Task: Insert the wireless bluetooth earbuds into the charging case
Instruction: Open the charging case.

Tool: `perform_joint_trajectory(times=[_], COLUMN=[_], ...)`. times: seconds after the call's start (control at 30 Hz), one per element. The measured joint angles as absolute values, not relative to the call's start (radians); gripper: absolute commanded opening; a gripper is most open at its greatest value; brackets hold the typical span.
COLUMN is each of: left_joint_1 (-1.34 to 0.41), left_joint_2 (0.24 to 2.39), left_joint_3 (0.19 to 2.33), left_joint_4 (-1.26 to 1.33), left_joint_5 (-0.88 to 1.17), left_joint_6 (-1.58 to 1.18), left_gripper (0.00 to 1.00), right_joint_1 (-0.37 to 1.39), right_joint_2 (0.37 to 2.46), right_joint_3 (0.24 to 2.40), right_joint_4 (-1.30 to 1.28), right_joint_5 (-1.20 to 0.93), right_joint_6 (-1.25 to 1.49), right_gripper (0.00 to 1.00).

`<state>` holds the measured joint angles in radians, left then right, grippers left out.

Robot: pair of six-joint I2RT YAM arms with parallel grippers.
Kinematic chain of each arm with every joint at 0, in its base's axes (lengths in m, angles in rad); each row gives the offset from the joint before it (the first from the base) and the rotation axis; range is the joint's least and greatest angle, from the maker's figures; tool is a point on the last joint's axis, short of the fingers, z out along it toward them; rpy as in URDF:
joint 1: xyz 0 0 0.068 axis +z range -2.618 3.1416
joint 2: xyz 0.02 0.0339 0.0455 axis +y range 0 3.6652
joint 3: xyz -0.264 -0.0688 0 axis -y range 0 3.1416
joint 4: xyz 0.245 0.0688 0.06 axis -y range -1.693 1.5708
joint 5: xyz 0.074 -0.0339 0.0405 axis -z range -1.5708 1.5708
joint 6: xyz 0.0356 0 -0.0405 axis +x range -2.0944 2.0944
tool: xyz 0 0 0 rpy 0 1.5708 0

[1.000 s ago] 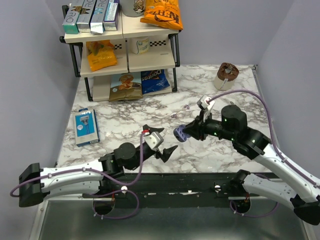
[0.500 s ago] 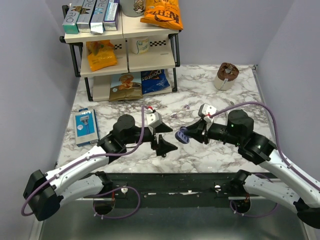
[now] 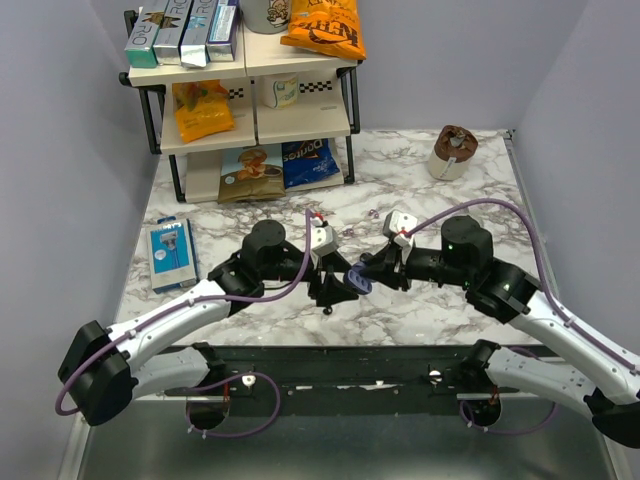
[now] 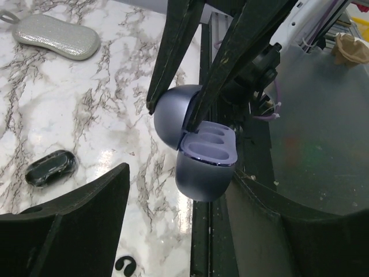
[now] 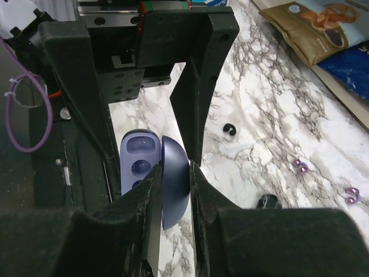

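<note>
The lilac-blue charging case [image 3: 357, 281] hangs open above the table's front middle. My right gripper [image 5: 176, 173] is shut on its domed lid [image 5: 176, 184], and the empty wells [image 5: 138, 167] face the left arm. My left gripper [image 4: 184, 231] is open, and the case body [image 4: 204, 173] sits between its fingers, close to the right finger; I cannot tell if they touch. One glossy black earbud [image 4: 51, 167] case lies on the marble and also shows in the right wrist view [image 5: 268, 201]. A smaller curled black piece [image 4: 125, 265] lies near it and also shows there [image 5: 229, 128].
Lilac specks [image 5: 300, 166] lie on the marble beyond the black earbud case. A grey glittery oblong object [image 4: 57, 36] lies further off. A snack shelf [image 3: 250, 100] stands at the back left, a cup [image 3: 452, 150] at the back right, a boxed item [image 3: 172, 255] at the left.
My left arm swung forward and right, bringing its open gripper up to the case. My right gripper moved left with the case.
</note>
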<state>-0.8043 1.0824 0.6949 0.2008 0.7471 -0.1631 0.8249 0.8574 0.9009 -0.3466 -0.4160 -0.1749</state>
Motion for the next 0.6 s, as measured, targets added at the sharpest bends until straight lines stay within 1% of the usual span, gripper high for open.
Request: perform_joint_trajectory(times=[0.2,0.37,0.43,0.47,0.6], left_joint_1=[-0.807,-0.823,-0.835,-0.842,-0.865], left_joint_2=[1.082,1.077,1.068,1.061,1.044], left_joint_3=[0.658,0.635,0.620,0.612,0.593], left_joint_4=[0.269,0.302,0.319,0.325,0.338], left_joint_5=[0.753,0.752,0.748,0.747,0.735], left_joint_6=[-0.169,-0.170,-0.169,-0.169,-0.169], left_gripper=[0.64,0.63,0.61,0.59,0.46], right_joint_1=[0.825,0.825,0.825,0.826,0.826], right_joint_2=[0.889,0.907,0.915,0.917,0.923], right_joint_3=[0.901,0.901,0.901,0.901,0.901], right_joint_4=[-0.345,-0.339,-0.337,-0.337,-0.336], right_joint_5=[-0.425,-0.440,-0.450,-0.456,-0.469], right_joint_6=[-0.162,-0.148,-0.141,-0.138,-0.129], right_gripper=[0.01,0.01,0.01,0.01,0.01])
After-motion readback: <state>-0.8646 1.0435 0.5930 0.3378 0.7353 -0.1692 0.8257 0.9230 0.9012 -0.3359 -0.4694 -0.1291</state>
